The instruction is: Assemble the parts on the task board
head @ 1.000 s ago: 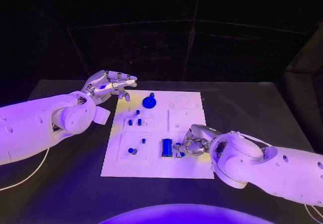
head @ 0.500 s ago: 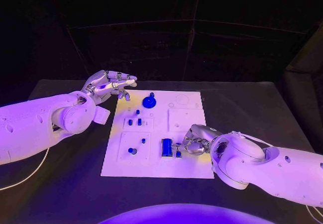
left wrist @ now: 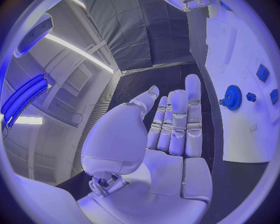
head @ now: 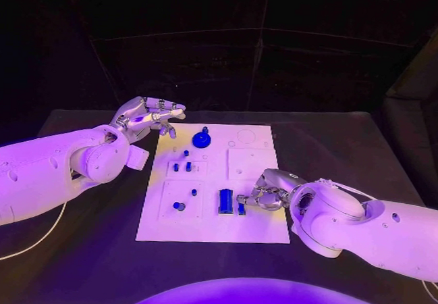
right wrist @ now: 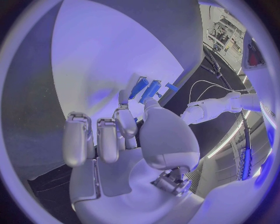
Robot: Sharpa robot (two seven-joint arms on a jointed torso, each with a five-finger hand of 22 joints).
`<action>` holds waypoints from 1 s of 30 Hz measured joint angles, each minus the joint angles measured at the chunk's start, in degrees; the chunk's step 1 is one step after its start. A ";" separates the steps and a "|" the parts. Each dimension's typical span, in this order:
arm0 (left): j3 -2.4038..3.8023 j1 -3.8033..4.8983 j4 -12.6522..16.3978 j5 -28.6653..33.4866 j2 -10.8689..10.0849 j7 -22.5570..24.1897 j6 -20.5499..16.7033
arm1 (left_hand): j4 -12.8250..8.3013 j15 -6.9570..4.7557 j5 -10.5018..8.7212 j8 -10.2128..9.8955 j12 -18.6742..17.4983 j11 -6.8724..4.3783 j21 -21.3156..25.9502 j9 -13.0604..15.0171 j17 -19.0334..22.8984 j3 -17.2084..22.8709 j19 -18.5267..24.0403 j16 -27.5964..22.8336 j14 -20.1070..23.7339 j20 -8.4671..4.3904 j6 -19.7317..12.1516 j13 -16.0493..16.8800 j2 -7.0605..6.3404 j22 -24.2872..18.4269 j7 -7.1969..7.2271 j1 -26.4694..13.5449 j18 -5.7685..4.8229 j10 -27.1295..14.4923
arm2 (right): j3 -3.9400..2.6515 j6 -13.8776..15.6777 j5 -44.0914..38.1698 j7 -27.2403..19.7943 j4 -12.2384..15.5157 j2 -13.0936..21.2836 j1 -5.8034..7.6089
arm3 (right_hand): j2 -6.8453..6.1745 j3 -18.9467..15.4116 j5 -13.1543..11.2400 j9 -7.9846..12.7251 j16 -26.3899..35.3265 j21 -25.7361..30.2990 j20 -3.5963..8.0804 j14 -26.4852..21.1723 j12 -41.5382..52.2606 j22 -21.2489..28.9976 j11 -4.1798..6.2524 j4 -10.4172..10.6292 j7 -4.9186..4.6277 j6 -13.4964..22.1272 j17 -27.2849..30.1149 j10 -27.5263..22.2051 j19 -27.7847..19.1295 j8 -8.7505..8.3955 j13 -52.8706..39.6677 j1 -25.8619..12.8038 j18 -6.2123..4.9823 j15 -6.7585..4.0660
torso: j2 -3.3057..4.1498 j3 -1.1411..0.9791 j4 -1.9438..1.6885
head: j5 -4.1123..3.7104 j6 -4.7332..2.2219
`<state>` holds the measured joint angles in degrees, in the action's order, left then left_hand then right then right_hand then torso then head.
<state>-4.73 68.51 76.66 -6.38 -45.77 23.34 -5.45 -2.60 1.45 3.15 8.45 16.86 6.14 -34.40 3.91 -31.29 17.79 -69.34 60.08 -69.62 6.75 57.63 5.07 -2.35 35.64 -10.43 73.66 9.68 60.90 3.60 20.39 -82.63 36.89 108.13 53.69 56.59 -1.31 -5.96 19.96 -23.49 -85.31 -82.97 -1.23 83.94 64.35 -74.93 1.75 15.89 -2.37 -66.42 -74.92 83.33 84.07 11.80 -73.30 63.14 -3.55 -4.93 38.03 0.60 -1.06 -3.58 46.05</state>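
Observation:
The white task board (head: 211, 223) lies in the middle of the black table. On it are a blue gear (head: 201, 139), a tall blue block (head: 225, 200), a small blue part (head: 241, 208) beside that block, and several small blue pieces (head: 182, 166). My right hand (head: 264, 196) hovers over the board's right side. Its thumb and a finger reach toward the small blue part (right wrist: 153, 88) next to the block (right wrist: 139, 87), and the other fingers are curled. My left hand (head: 148, 114) hovers at the board's far left corner, fingers extended, holding nothing. The gear (left wrist: 233, 97) lies just beyond its fingertips (left wrist: 192, 81).
Black table (head: 356, 144) surrounds the board on all sides. A white cable (head: 25, 241) runs under my left arm at the near left. The board's right half has white raised squares (head: 248, 160) and a ring outline (head: 247, 135).
My right hand has shifted very slightly near the small blue part beside the block. The left hand and the other parts stay as they were.

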 measured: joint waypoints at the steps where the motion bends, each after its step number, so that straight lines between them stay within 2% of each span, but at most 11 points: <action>1: 0.00 0.00 -0.01 0.00 0.00 0.00 0.00 | 0.00 0.00 0.00 0.00 0.00 0.00 0.00 0.00 0.00 0.00 0.00 0.00 0.00 0.00 0.00 0.00 0.00 0.00 0.00 0.00 0.00 0.00 | 0.00 -0.02 -0.02 -0.14 0.00 0.06 0.00 | -0.20 0.02 -0.38 -0.05 0.00 0.00 0.00 0.00 0.00 0.00 0.00 -0.43 0.00 0.00 0.00 0.00 0.00 0.00 0.00 1.21 0.00 0.00 | 0.00 0.01 0.00 | -0.01 -0.02; 3: 0.00 0.00 -0.03 0.00 0.02 -0.01 0.01 | 0.00 0.00 0.00 0.00 0.00 0.00 0.00 0.00 0.00 0.00 0.00 0.00 0.00 0.00 0.00 0.00 0.00 0.00 0.00 0.00 0.00 0.00 | 0.00 -0.09 -0.08 -0.53 -0.02 0.11 0.00 | -0.76 0.00 -2.14 -0.16 0.00 0.00 0.00 0.00 0.00 0.00 0.00 -1.74 0.00 0.00 0.00 0.00 0.00 0.00 0.00 4.13 0.00 0.00 | 0.00 0.01 0.00 | -0.04 -0.04; 6: 0.00 0.00 -0.04 0.00 0.03 -0.02 0.02 | 0.00 0.00 0.00 0.00 0.00 0.00 0.00 0.00 0.00 0.00 0.00 0.00 0.00 0.00 0.00 0.00 0.00 0.00 0.00 0.00 0.00 0.00 | 0.00 -0.29 -0.12 -1.09 -0.04 0.11 0.00 | -1.25 -0.42 -4.65 -0.26 0.00 0.00 0.00 0.00 -0.01 0.00 0.00 -2.79 -0.09 0.09 0.00 0.00 0.00 0.00 0.02 6.52 0.00 0.00 | 0.00 0.02 0.00 | -0.07 -0.05; 10: 0.00 0.00 -0.05 0.00 0.07 -0.03 0.04 | 0.00 0.00 0.00 0.00 0.00 0.00 0.00 0.00 -0.01 0.00 0.00 0.00 0.00 0.00 0.00 0.00 0.00 0.01 0.00 0.00 0.00 0.00 | 0.00 -0.83 -0.12 -2.07 -0.08 -0.02 0.00 | -1.48 -0.99 -7.12 -0.35 0.00 0.00 0.00 0.00 -0.01 0.00 0.00 -3.35 -0.21 0.21 0.00 0.00 0.00 0.00 0.02 7.67 0.00 0.00 | 0.02 0.04 -0.04 | -0.10 -0.06; 30: 0.00 0.00 -0.21 0.00 0.02 -0.13 0.08 | 0.00 0.00 0.00 0.00 0.00 0.00 0.00 0.00 0.04 0.00 0.00 0.00 0.00 0.00 0.00 0.00 0.00 0.01 0.00 0.00 0.00 0.00 | 0.01 -2.65 0.02 -4.10 -0.13 0.74 0.01 | -1.22 -1.58 -7.61 -0.50 0.00 0.00 0.00 0.00 -0.01 0.01 0.00 -3.22 -0.21 0.21 0.01 -0.01 0.00 -0.02 -0.12 7.91 0.00 0.01 | 0.05 0.01 -0.02 | 0.04 0.04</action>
<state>-4.73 68.51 76.45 -6.38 -45.75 23.21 -5.37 -2.60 1.44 3.15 8.45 16.86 6.14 -34.40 3.91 -31.25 17.80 -69.34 60.08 -69.62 6.75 57.63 5.07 -2.35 35.65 -10.43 73.66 9.68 60.90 3.61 17.73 -82.60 32.79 108.00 54.43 56.59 -2.53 -7.54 12.35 -23.99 -85.31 -82.97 -1.23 83.94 64.34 -74.92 1.74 12.68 -2.58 -66.21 -74.91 83.32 84.07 11.79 -73.42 71.05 -3.55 -4.93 38.09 0.61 -1.08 -3.54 46.10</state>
